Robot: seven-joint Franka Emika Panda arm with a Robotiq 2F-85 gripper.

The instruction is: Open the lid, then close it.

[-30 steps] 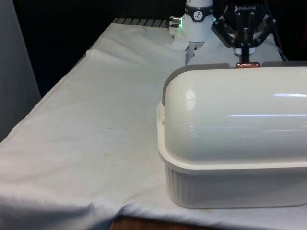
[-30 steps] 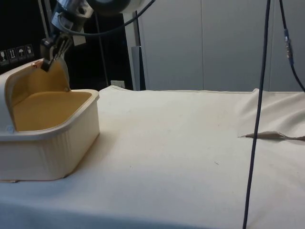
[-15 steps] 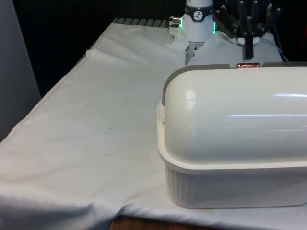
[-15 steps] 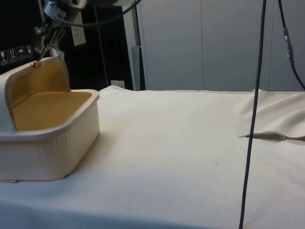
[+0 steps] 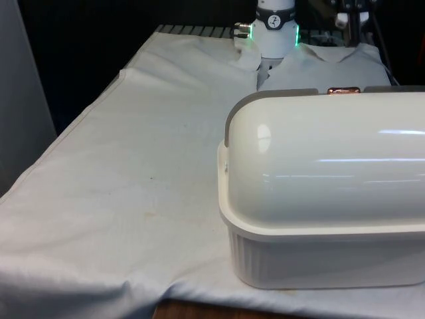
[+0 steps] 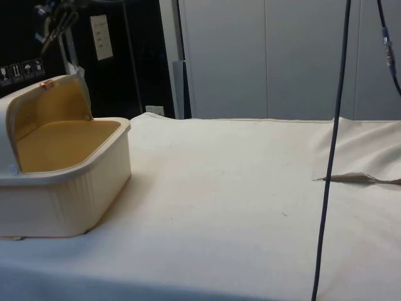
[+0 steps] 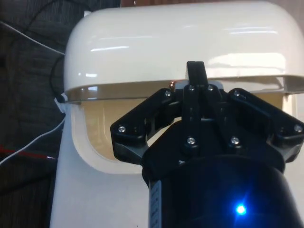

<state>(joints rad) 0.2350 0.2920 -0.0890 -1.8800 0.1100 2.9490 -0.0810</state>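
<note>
Hand (image 7: 196,71) risen off copper knob (image 5: 343,90); lid (image 5: 319,159) rolled open

The black gripper (image 7: 195,71) has angular linkage arms studded with small silver screws.

White bread box (image 5: 325,199), domed lid (image 5: 325,159), copper handle (image 5: 344,90) on top, on white cloth (image 5: 133,173)

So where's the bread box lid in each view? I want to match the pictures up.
Front view: lid, a glossy cream dome on the front view's right, rolled back over the box.
Side view: at the picture's left edge, curved upward with its tan inner face showing.
Wrist view: a wide cream dome arching over the box's opening.
Shared landmark: the copper handle on the lid's edge.
</note>
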